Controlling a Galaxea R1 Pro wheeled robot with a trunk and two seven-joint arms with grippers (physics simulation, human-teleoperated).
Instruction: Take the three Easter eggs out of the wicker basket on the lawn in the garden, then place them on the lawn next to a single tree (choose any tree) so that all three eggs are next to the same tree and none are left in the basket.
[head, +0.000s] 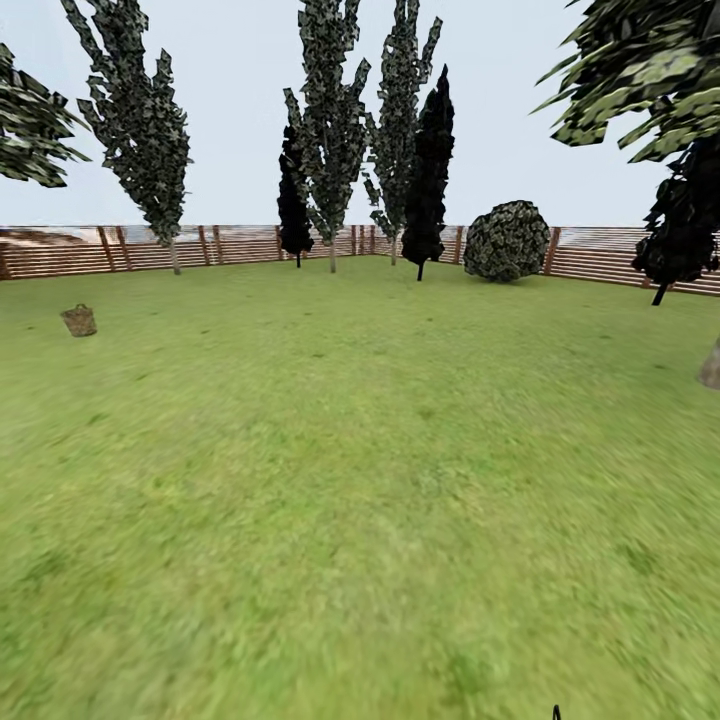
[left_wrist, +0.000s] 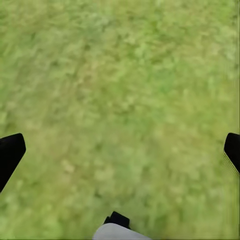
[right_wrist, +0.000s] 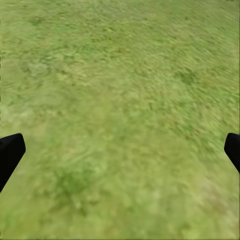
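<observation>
The wicker basket (head: 79, 320) stands upright on the lawn (head: 360, 480), far left; its contents seem unreadable.

Even, bright daylight with no evident source direction; the sky (head: 230, 110) is a flat pale grey-blue without glare. The lawn (head: 360, 480) carries almost no cast shadows, even beneath the trees (head: 330, 130). In the head view the near grass is smeared and soft, while the distant fence (head: 150, 248) and wicker basket (head: 79, 320) are only moderately sharp. Foliage renders as coarse, blocky patches. Both wrist views show blurred, mottled grass; dark fingertips (left_wrist: 11, 152) at the frame edges lack detail.
</observation>
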